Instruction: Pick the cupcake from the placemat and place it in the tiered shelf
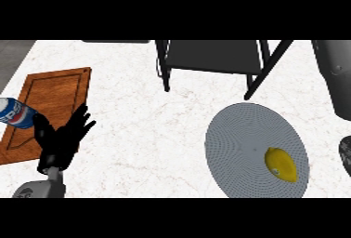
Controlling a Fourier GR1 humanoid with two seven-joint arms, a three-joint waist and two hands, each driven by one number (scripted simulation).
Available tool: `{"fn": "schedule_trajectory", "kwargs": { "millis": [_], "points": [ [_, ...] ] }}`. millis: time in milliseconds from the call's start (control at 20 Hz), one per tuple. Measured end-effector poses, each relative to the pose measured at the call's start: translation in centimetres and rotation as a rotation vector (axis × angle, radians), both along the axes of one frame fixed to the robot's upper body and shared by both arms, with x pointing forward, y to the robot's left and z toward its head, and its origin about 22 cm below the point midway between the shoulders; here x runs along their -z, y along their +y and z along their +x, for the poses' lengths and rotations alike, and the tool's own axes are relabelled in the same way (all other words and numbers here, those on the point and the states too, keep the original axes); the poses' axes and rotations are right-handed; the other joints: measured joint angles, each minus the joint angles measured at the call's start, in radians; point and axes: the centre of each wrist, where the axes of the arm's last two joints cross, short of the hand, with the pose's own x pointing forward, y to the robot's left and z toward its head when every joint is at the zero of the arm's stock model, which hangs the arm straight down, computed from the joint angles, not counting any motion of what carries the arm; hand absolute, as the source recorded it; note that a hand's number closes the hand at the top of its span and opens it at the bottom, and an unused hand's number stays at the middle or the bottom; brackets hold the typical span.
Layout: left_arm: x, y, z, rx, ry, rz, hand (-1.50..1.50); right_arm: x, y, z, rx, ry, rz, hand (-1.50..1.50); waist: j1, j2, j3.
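A yellow cupcake (281,164) sits on the round grey placemat (240,139), toward its lower right part. The tiered shelf (212,56), a black frame with a dark grey tray, stands at the back centre of the counter. My left hand (61,139) rests at the lower left, open with fingers up, holding nothing and far from the cupcake. At the right edge only a black part of my right hand (345,155) shows, just right of the placemat, with a grey arm section (337,74) above it.
A wooden board (51,100) lies at the left, with a blue soda can (14,112) on its side over the board's left edge, just beside my left hand. White marble counter (151,121) stretches between board and placemat.
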Motion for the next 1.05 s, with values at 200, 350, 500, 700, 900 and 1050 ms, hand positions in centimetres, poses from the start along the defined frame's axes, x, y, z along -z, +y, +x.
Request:
{"fn": "schedule_trajectory", "kwargs": {
  "millis": [200,350,500,700,900,1050],
  "points": [
    [0.4,0.0,-0.2,-0.009,-0.004,0.000,0.00,-0.6,-1.7,-0.1,0.089,-0.058,0.067,-1.50,-0.007,-0.002,0.001],
    [0.3,0.5,-0.5,-0.011,-0.012,0.001,0.00,-1.2,-3.8,-0.2,0.189,-0.084,0.086,-1.50,-0.011,-0.004,-0.001],
    [0.4,0.8,-0.5,-0.026,0.006,0.000,0.00,-2.0,-6.5,-0.5,0.269,-0.105,0.127,-1.50,-0.022,-0.008,0.001],
    [0.5,0.7,-0.8,-0.035,0.009,0.007,0.00,-2.3,-10.6,-1.3,0.341,-0.124,0.199,-1.50,-0.031,-0.011,0.001],
    [0.5,1.2,-0.8,-0.044,0.024,0.010,0.00,-2.0,-14.6,-2.6,0.344,-0.119,0.237,-1.50,-0.040,-0.015,0.002],
    [0.7,1.2,-0.8,-0.052,0.018,0.005,0.00,-1.6,-17.4,-3.9,0.329,-0.117,0.250,-1.50,-0.042,-0.016,0.002]
  ]
}}
